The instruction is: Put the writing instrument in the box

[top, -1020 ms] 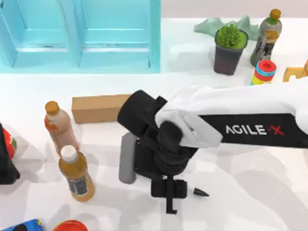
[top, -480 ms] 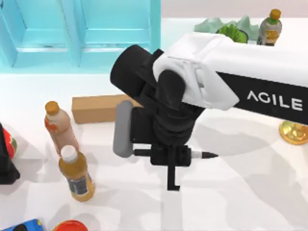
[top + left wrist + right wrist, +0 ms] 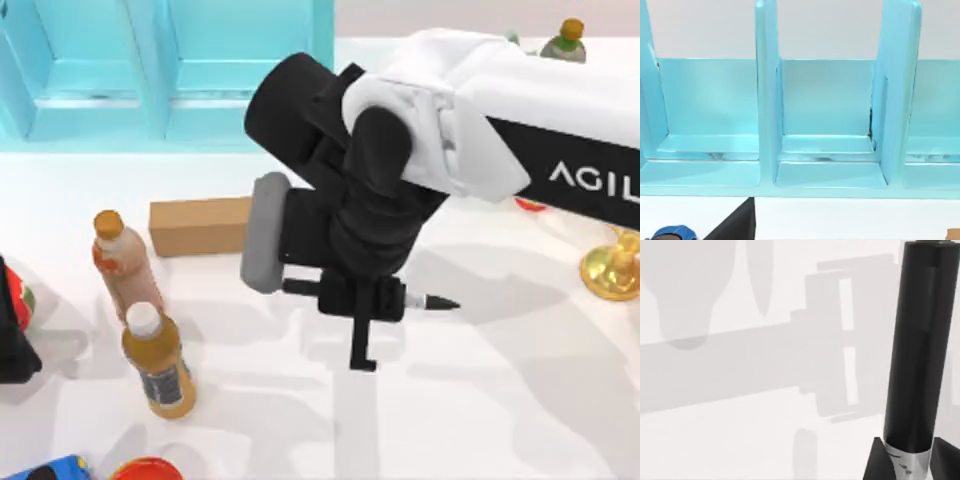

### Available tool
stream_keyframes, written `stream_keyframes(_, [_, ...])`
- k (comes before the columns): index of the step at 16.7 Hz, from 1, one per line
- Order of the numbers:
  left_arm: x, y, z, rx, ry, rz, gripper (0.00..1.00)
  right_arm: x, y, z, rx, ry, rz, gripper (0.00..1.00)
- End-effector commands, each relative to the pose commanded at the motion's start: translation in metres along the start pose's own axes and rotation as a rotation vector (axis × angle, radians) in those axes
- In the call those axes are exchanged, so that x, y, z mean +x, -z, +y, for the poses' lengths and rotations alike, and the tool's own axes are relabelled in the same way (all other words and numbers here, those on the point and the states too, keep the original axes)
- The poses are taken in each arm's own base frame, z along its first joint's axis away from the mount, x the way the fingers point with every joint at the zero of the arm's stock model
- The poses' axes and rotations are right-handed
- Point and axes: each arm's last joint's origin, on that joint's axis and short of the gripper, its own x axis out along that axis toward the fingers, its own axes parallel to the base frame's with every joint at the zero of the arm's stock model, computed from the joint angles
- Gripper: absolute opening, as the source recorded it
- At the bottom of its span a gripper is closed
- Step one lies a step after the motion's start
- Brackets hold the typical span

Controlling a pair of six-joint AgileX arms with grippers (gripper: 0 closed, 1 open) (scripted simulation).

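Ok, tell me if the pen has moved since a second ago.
Yes. The pen, gripped by the right gripper, has moved toward the top of the view, closer to the brown carton.

Clutter on the white bench [image 3: 500, 400], non-task items.
Light-blue shelf unit [image 3: 170, 70] along the far left, open compartments. Two upright bottles at left: pinkish one with orange cap [image 3: 125, 262], amber one with white cap [image 3: 158, 362] just in front of it. Gold trophy-like piece [image 3: 612, 265] at right edge. Bottle with orange cap [image 3: 565, 38] at far right. Red round thing [image 3: 147, 468] and blue thing [image 3: 45, 468] at the near-left edge.
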Motion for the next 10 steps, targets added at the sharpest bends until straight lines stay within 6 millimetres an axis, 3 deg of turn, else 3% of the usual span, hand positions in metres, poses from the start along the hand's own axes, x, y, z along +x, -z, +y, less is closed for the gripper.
stream_keyframes(2, [0.0, 0.0, 0.0, 0.0, 0.0, 0.0, 1.0, -0.024, 0.018, -0.023, 0.151, 0.046, -0.059, 0.0])
stream_keyframes(4, [0.0, 0.0, 0.0, 0.0, 0.0, 0.0, 1.0, -0.052, 0.051, -0.053, 0.38, 0.101, -0.127, 0.0])
stream_keyframes(7, [0.0, 0.0, 0.0, 0.0, 0.0, 0.0, 1.0, -0.094, 0.122, -0.094, 0.831, 0.185, -0.225, 0.0])
stream_keyframes(10, [0.0, 0.0, 0.0, 0.0, 0.0, 0.0, 1.0, -0.122, 0.21, -0.118, 1.347, 0.255, -0.293, 0.0])
